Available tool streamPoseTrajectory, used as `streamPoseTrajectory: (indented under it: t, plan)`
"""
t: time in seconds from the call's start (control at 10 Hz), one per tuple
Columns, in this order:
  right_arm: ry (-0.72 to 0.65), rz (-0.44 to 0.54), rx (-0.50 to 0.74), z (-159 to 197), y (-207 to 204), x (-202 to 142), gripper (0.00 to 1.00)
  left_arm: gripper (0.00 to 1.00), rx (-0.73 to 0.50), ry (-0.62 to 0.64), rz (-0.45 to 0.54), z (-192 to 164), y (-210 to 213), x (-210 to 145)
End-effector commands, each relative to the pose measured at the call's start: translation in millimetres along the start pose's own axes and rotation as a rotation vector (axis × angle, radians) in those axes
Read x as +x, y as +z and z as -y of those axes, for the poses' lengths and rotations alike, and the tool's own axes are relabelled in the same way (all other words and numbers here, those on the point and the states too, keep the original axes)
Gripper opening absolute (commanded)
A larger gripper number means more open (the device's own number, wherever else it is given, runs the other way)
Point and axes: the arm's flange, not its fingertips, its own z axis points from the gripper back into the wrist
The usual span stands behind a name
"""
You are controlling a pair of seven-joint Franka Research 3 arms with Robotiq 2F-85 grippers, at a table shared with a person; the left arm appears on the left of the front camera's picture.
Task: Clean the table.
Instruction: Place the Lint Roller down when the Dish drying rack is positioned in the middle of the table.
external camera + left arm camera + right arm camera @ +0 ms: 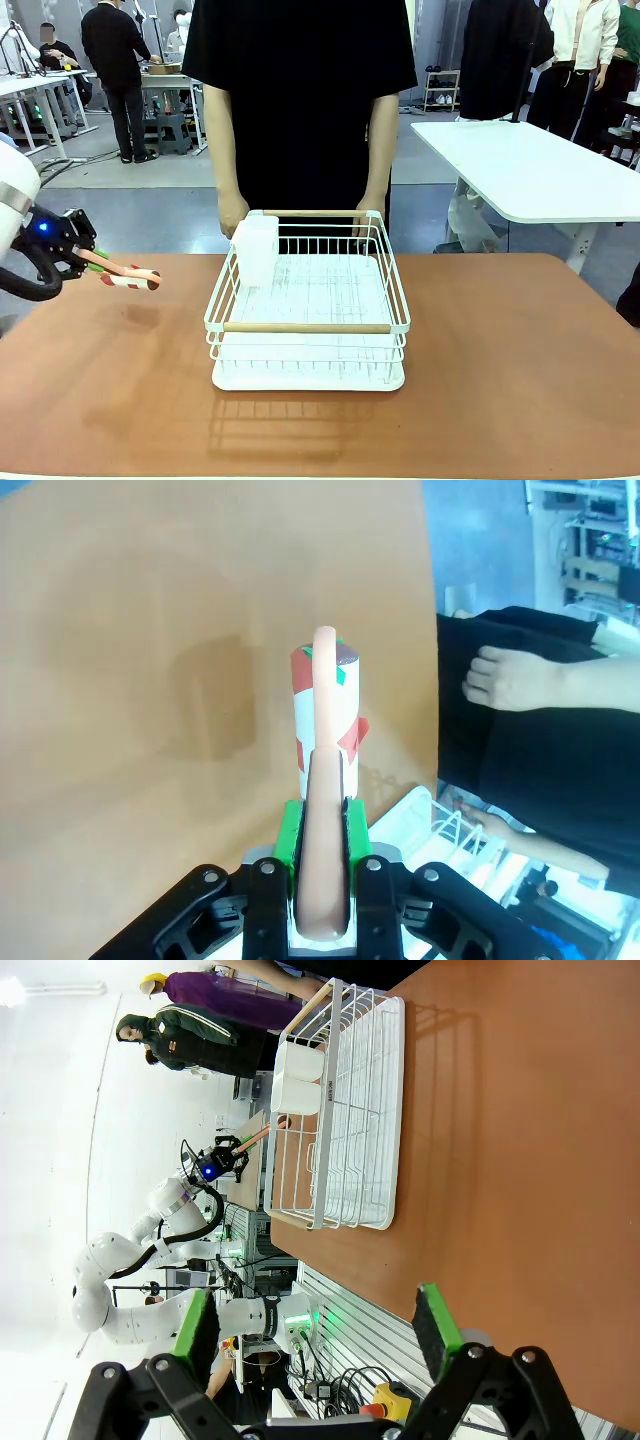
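Observation:
The reddish-brown table (500, 380) spans the front view. At its left edge my left gripper (92, 258) hovers above the top, shut on the salmon-pink handle of a small tool (128, 274) with a white-and-red cylindrical head. In the left wrist view the green pads (290, 832) clamp that handle (324, 810), and the head (325, 715) points out over the bare table (150, 630). My right gripper (318, 1330) is open above the table (520, 1160), with nothing between its fingers.
A white wire rack (308, 300) with wooden handles stands mid-table, a white cup (256, 250) in its far left corner. A person in black stands behind it, hands (232, 215) by its far rim. A white-topped table (540, 165) is at the back right.

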Motion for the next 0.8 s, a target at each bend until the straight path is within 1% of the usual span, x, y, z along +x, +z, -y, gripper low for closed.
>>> streamPoseTrajectory:
  t: [0.0, 0.2, 0.4, 0.5, 0.6, 0.7]
  plan:
    - [0.008, 0.006, 0.015, -2.6, 1.5, 0.3, 1.0, 0.21, -0.02, -0.02, 0.011, -28.4, -40.5, 4.6]
    - [0.008, 0.006, 0.015, -2.6, 1.5, 0.3, 1.0, 0.21, -0.014, 0.005, 0.006, -38.4, -49.0, 8.3]
    - [0.008, 0.006, 0.015, -2.6, 1.5, 0.3, 1.0, 0.21, 0.013, -0.007, -0.005, -45.6, -54.4, 7.9]
    - [0.008, 0.006, 0.015, -2.6, 1.5, 0.3, 1.0, 0.5, 0.014, -0.008, -0.012, -45.8, -53.6, 7.9]
    - [0.008, 0.006, 0.015, -2.6, 1.5, 0.3, 1.0, 0.58, 0.004, -0.025, -0.013, -45.2, -50.7, 7.3]
    - [0.008, 0.006, 0.015, -2.6, 1.5, 0.3, 1.0, 0.86, 0.005, -0.029, -0.012, -44.3, -48.9, 6.9]
